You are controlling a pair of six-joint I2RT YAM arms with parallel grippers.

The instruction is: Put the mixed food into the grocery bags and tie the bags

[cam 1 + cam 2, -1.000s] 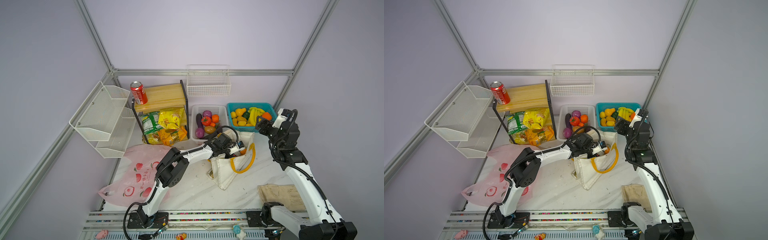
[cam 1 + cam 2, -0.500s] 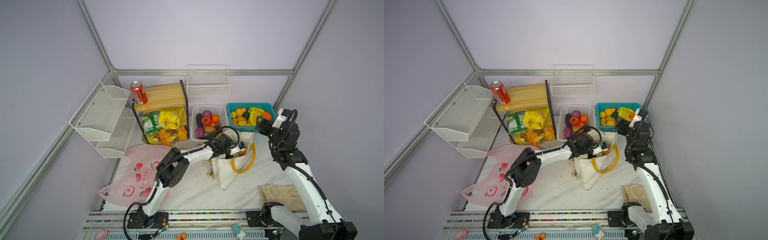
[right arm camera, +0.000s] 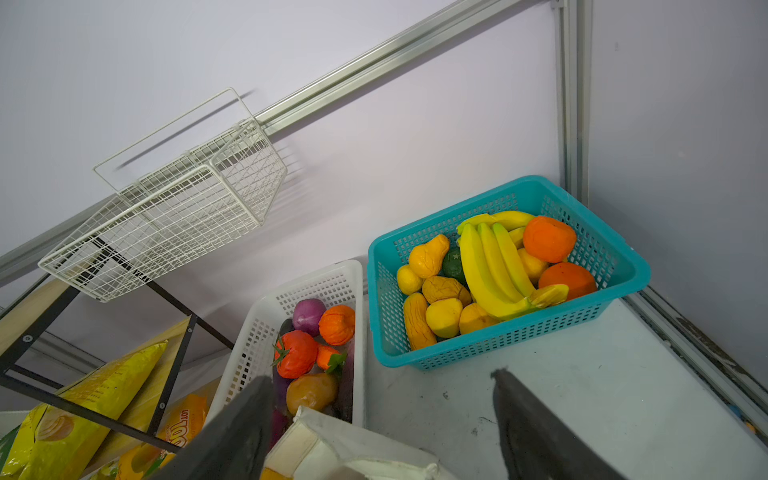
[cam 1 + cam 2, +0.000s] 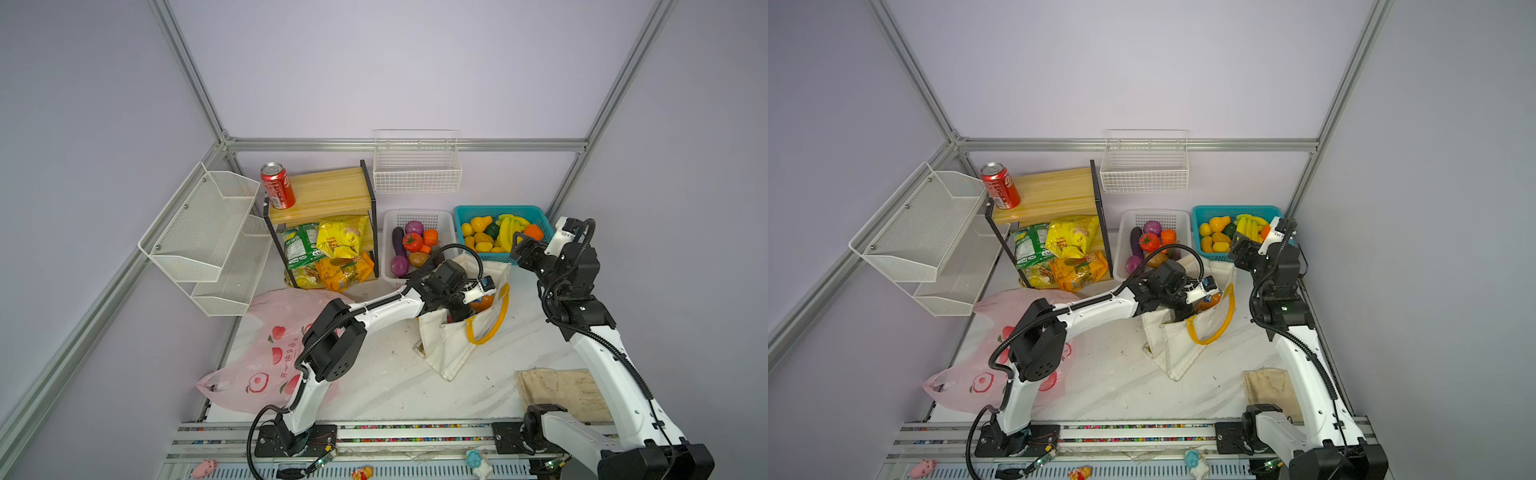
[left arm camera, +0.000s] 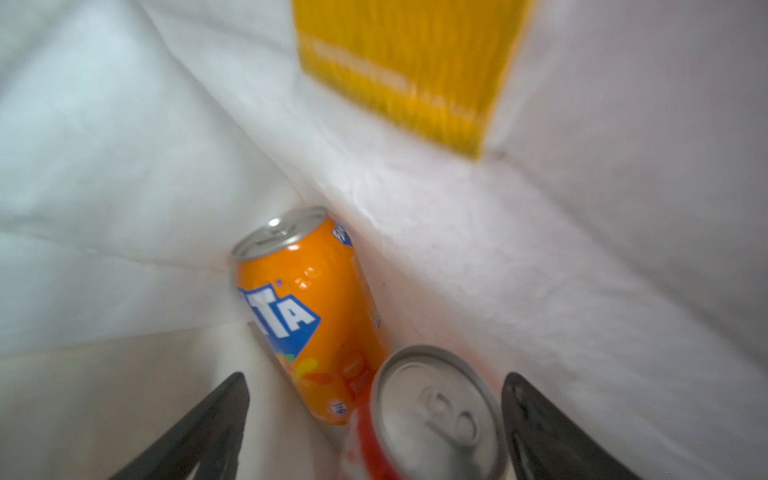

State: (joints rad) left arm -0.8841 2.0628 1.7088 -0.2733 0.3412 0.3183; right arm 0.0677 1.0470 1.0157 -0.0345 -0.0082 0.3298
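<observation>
My left gripper (image 5: 375, 376) is open inside the white canvas tote (image 4: 453, 345), one of the grocery bags. A red cola can (image 5: 436, 419) stands between its fingers with a wide gap on one side; contact with the other finger is unclear. An orange soda can (image 5: 307, 307) leans in the tote's corner. A second red cola can (image 4: 277, 185) stands on the wooden shelf. The tomato (image 3: 296, 353), onion (image 3: 308, 316) and potato (image 3: 311, 390) lie in a white basket (image 4: 415, 216). The pink bag (image 4: 266, 353) lies flat at the left. My right gripper (image 3: 382, 375) hovers open and empty.
A teal basket (image 3: 615, 266) of bananas and other yellow and orange fruit sits at the back right. Snack packets (image 4: 332, 249) fill the shelf's lower level. A wire basket (image 4: 417, 174) hangs on the back wall and mesh shelves (image 4: 199, 232) on the left. A beige cloth (image 4: 561, 390) lies front right.
Little differs in the top views. The left arm stays reached into the tote's mouth. The right arm has not moved.
</observation>
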